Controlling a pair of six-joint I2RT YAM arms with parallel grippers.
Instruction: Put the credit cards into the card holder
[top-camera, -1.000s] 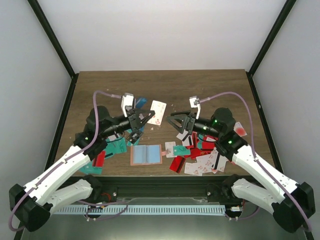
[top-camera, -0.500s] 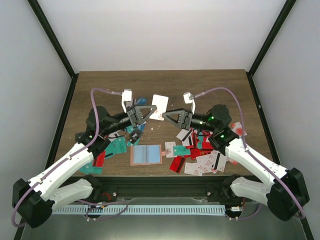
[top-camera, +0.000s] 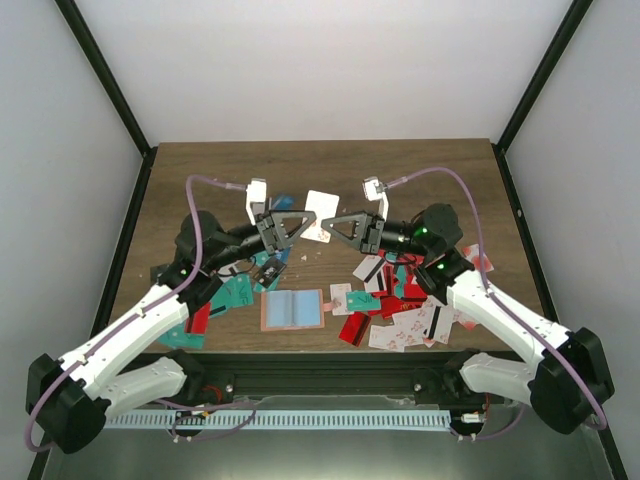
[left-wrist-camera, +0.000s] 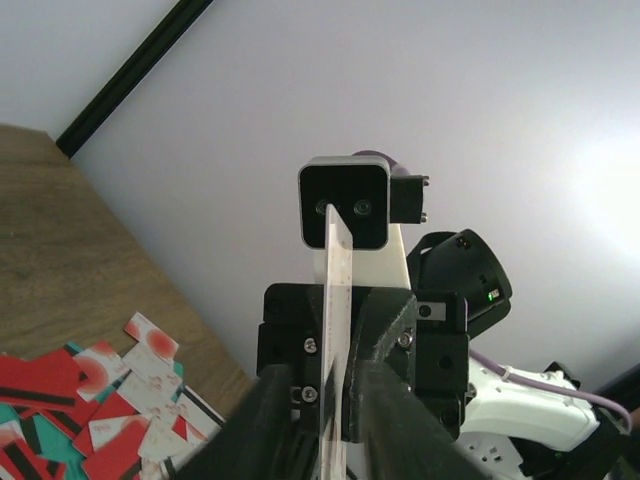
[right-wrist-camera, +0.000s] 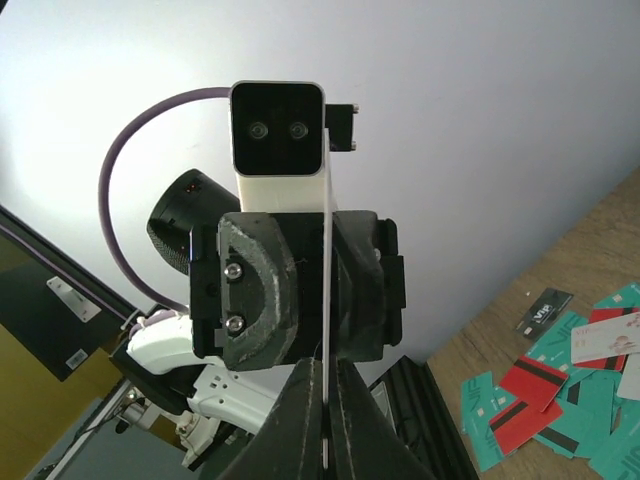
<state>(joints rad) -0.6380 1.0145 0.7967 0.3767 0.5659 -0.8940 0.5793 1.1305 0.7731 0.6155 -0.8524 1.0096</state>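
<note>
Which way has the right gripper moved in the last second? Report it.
Yes. Against the unmoved card holder, the right gripper has swung left and toward the far edge, closing on the white card.

A dark brown wooden table (top-camera: 330, 165) with visible grain sits inside a white-walled enclosure. A plain white back wall (top-camera: 320, 70) rises on the far side, flanked by a white left wall (top-camera: 50, 200) and a white right wall (top-camera: 595, 200). Black frame posts (top-camera: 105, 75) slant up from the table's far corners. A black rail (top-camera: 300, 385) runs along the near edge. The light is soft and even.
</note>
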